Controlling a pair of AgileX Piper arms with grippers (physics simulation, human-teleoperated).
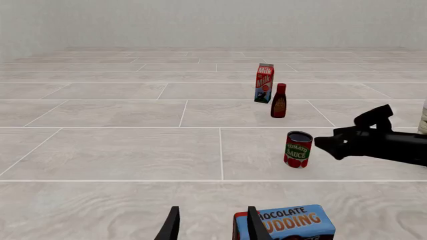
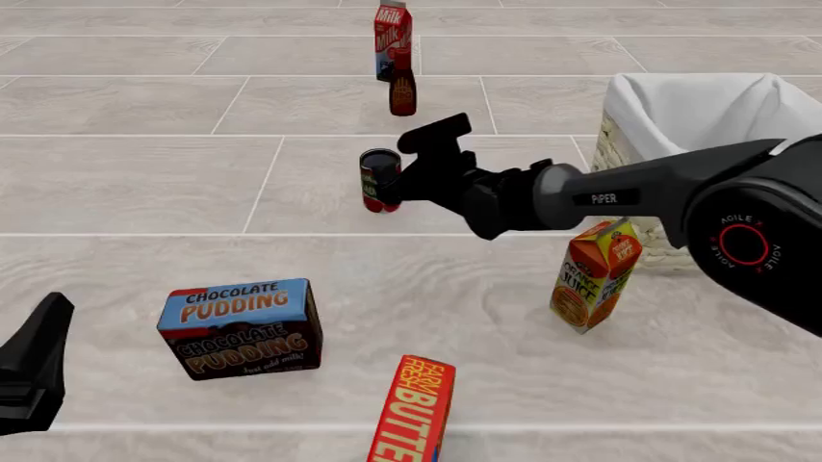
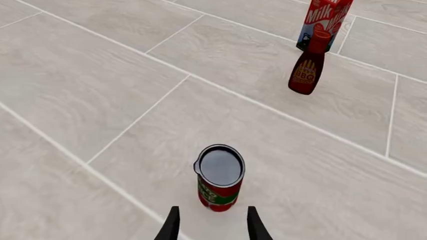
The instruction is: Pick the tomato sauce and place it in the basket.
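Observation:
The tomato sauce (image 2: 377,179) is a small red can with a dark top, standing upright on the tiled floor left of the basket (image 2: 632,96). My right gripper (image 2: 411,164) is open and right beside the can, reaching in from the basket side. In the right wrist view the tomato sauce (image 3: 219,179) stands just ahead of the open right gripper (image 3: 212,226), centred on the gap, with nothing held. The left wrist view shows the tomato sauce (image 1: 298,149) with the right gripper (image 1: 337,145) next to it. My left gripper (image 1: 212,227) is open and empty, low at the near left (image 2: 33,371).
A milk carton (image 2: 392,34) and a dark sauce bottle (image 2: 402,91) stand beyond the can. A chocolate pudding box (image 2: 242,327), a butter box (image 2: 411,409) and an orange juice carton (image 2: 595,274) lie nearer. The pudding box (image 1: 293,222) is close to the left fingers.

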